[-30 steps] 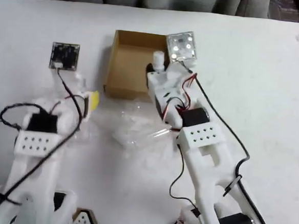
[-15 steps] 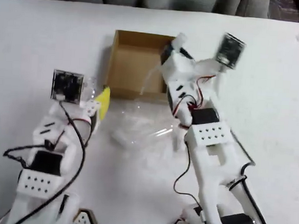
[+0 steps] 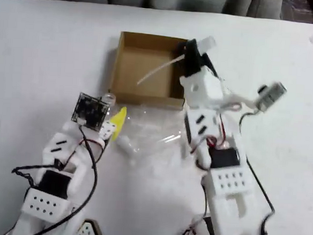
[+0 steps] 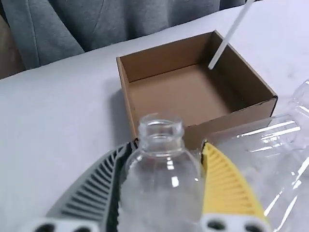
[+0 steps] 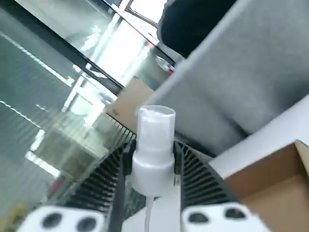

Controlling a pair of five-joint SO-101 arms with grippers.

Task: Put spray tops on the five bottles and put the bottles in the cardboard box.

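Note:
A clear, capless bottle (image 4: 161,159) stands upright between the grey and yellow fingers of my left gripper (image 4: 166,147), which is shut on it. In the high view that gripper (image 3: 111,113) is just in front of the cardboard box (image 3: 141,99), near its left corner. My right gripper (image 3: 196,49) is shut on a white spray top (image 5: 153,151) at the box's right rim. The top's thin tube (image 3: 157,74) slants out over the box's empty inside (image 4: 183,94). Several clear bottles (image 3: 150,132) lie on the table between the arms.
The white table (image 3: 54,40) is bare to the left of and behind the box. Grey fabric (image 4: 96,24) hangs beyond the far table edge. The lying bottles (image 4: 285,140) crowd the space right of my left gripper.
My left arm has drawn back toward the front and right with the bottle. My right arm has swung right and tipped the spray top, so its tube now points over the box.

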